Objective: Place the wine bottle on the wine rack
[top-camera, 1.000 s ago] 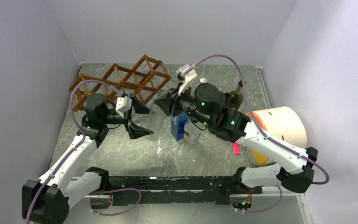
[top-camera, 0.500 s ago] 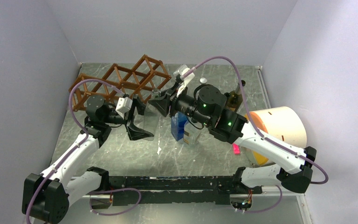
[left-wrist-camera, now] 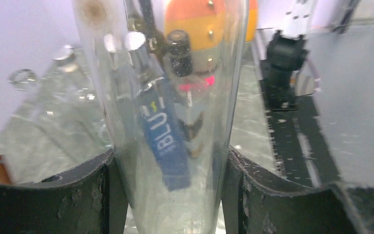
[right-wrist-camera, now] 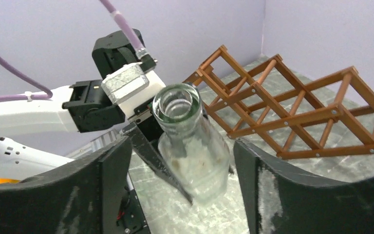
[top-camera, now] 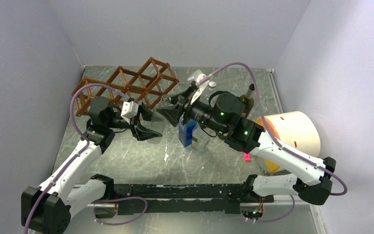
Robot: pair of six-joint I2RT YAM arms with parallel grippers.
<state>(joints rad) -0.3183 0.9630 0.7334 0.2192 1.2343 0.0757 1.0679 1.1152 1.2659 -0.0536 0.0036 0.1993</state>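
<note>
Two arms meet over the middle of the table [top-camera: 126,161]. Your left arm stretches forward from its base with the elbow low. The left gripper [left-wrist-camera: 168,168] is clamped on the clear wine bottle [left-wrist-camera: 175,73], a finger pressed to the glass on each side, low on its body. Your right arm arches in from the right with the wrist turned leftward. The right gripper [right-wrist-camera: 180,146] is spread wide to either side of the bottle's open mouth and touches nothing.

The bottle leans with its mouth toward the right wrist camera. It is near the wine rack [right-wrist-camera: 292,105] but outside its cells.

From above, the clear glass nearly vanishes against the table, but its base is held clear of the surface. A blue-labelled bottle [left-wrist-camera: 168,141] shows warped through the glass.

Against a second ago, the right forearm has shifted rightward and the left gripper sits slightly nearer the rack.
</note>
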